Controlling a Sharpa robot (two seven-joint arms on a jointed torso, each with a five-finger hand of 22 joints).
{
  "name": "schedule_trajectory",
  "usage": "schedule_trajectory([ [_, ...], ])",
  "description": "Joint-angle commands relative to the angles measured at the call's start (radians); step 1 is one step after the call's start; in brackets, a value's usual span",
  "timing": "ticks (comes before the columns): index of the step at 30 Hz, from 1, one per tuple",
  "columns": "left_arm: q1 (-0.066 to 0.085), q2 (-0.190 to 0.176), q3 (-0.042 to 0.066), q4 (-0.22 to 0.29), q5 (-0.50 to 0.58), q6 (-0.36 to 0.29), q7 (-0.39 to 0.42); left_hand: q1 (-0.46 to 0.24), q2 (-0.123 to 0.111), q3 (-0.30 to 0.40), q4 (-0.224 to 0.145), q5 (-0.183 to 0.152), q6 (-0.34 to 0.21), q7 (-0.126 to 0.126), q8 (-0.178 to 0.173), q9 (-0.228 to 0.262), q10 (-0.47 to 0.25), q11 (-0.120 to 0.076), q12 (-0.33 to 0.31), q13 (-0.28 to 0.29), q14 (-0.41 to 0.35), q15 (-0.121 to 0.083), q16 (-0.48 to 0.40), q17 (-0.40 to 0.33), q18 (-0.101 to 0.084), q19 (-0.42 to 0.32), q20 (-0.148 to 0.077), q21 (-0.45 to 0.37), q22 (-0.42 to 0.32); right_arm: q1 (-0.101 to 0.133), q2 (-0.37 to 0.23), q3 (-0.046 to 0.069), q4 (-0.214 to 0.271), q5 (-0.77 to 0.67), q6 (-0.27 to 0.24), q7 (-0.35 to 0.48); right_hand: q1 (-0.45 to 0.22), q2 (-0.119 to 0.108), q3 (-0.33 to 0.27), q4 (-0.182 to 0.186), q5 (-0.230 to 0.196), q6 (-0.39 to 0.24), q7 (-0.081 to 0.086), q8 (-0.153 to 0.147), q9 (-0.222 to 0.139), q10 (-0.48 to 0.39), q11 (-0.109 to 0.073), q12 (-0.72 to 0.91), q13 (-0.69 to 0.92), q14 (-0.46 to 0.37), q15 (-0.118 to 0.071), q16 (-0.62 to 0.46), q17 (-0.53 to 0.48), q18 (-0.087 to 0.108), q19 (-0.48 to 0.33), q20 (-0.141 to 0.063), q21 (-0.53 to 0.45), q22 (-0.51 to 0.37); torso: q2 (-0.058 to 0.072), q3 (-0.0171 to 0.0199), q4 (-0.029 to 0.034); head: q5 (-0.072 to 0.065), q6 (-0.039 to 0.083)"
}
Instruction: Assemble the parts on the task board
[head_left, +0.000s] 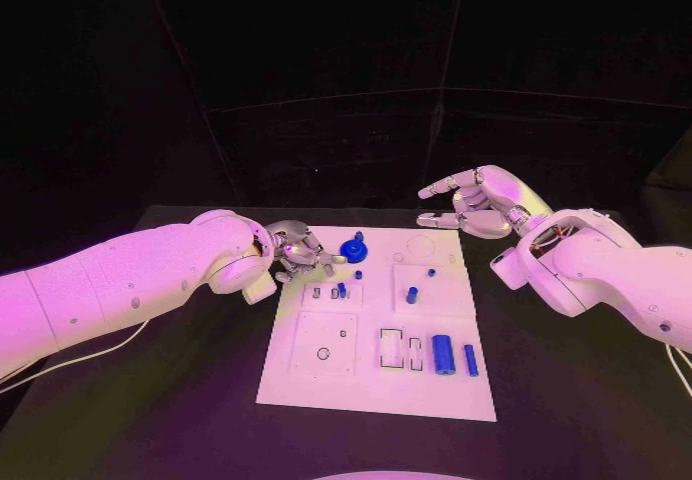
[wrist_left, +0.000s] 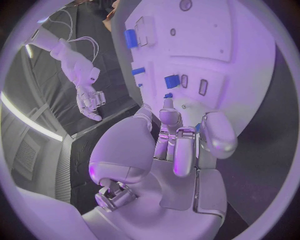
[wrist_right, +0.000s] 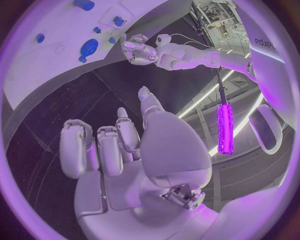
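Two blue bars (head_left: 453, 354) lie lengthwise on the white board's (head_left: 378, 385) near edge on the counter, head view. Left robot hand (head_left: 297, 246), nearer, hovers near something blue (wrist_left: 167, 95); empty. Right robot hand (wrist_right: 115, 150) hovers spread, empty.

Left hand (head_left: 296, 247) sits over the task board's (head_left: 375, 385) far-left corner — it pinches no part. In left wrist view the fingers (wrist_left: 185, 150) cover the board's near bit. Small blue parts (head_left: 340, 290) by the hand too tiny to tell shape. Right wrist view: board (wrist_right: 44, 70) cut off by circle's rim.
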Motion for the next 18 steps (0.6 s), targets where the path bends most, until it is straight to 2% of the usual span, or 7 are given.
schedule_trajectory([
  [1, 0.004, 0.023, 0.001, -0.016, -0.183, 0.109, -0.150, -0.008, 0.008, -0.028, 0.003, 0.002, -0.021, -0.003, 0.048, 0.040, 0.000, -0.008, 0.030, 0.026, 0.102, -0.012, 0.019, 0.238, -0.018, 0.018, 0.000, 0.040, 0.061, 0.005, -0.003, 0.000, -0.005, 0.061, 0.021, -0.005, 0.006, 0.009, -0.007, -0.002, 0.007, 0.006, 0.002, 0.003, -0.001, 0.001, -0.005, -0.003, -0.001, 0.063, -0.005, -0.007, 0.086, 0.011, -0.002, -0.007, -0.004, 0.003, -0.011, 0.0063, -0.0023, 0.002, -0.005],
  [4, 0.006, 0.045, 0.001, -0.029, -0.200, 0.109, -0.161, -0.034, 0.014, -0.072, 0.006, 0.000, -0.049, -0.012, 0.111, 0.099, 0.006, -0.011, 0.059, 0.049, 0.107, -0.015, 0.034, 0.262, -0.025, 0.029, -0.005, 0.074, 0.112, 0.006, -0.003, 0.000, -0.009, 0.063, 0.023, -0.011, 0.008, 0.012, -0.007, -0.003, 0.011, 0.007, 0.001, 0.004, -0.002, 0.001, -0.006, -0.003, -0.002, 0.063, -0.006, -0.007, 0.086, 0.011, -0.002, -0.008, -0.004, 0.003, -0.012, 0.0064, -0.0019, 0.002, -0.007],
  [10, 0.008, 0.083, 0.001, -0.046, -0.213, 0.106, -0.169, -0.076, 0.015, -0.141, 0.008, -0.002, -0.072, -0.026, 0.187, 0.171, 0.027, -0.022, 0.109, 0.101, 0.107, -0.026, 0.034, 0.263, -0.032, 0.038, -0.015, 0.101, 0.155, 0.007, 0.003, 0.000, -0.017, 0.065, 0.028, -0.022, 0.011, 0.014, -0.009, -0.004, 0.017, 0.007, 0.001, 0.005, -0.003, 0.000, -0.006, -0.004, -0.003, 0.063, -0.006, -0.008, 0.086, 0.011, -0.002, -0.009, -0.004, 0.004, -0.010, 0.0051, -0.0028, 0.004, -0.010],
  [15, 0.010, 0.104, 0.001, -0.054, -0.215, 0.112, -0.172, -0.073, 0.020, -0.160, 0.008, -0.003, -0.085, -0.027, 0.207, 0.195, 0.033, -0.025, 0.121, 0.115, 0.107, -0.027, 0.034, 0.263, -0.035, 0.042, -0.018, 0.113, 0.174, 0.007, 0.009, 0.000, -0.022, 0.065, 0.032, -0.030, 0.012, 0.016, -0.010, -0.005, 0.023, 0.006, 0.001, 0.005, -0.003, 0.000, -0.006, -0.006, -0.005, 0.063, -0.007, -0.008, 0.085, 0.011, -0.002, -0.009, -0.004, 0.003, -0.008, 0.0033, -0.0036, 0.003, -0.012],
  [18, 0.014, 0.117, 0.000, -0.061, -0.216, 0.125, -0.174, -0.064, 0.026, -0.167, 0.005, -0.003, -0.091, -0.029, 0.219, 0.208, 0.036, -0.026, 0.127, 0.121, 0.107, -0.028, 0.034, 0.263, -0.036, 0.043, -0.019, 0.117, 0.182, 0.007, 0.015, 0.000, -0.027, 0.065, 0.035, -0.037, 0.013, 0.018, -0.012, -0.005, 0.032, 0.005, 0.001, 0.005, -0.004, 0.000, -0.007, -0.007, -0.007, 0.063, -0.007, -0.009, 0.084, 0.011, -0.002, -0.010, -0.005, 0.002, -0.009, 0.0035, -0.0029, 0.003, -0.015],
])
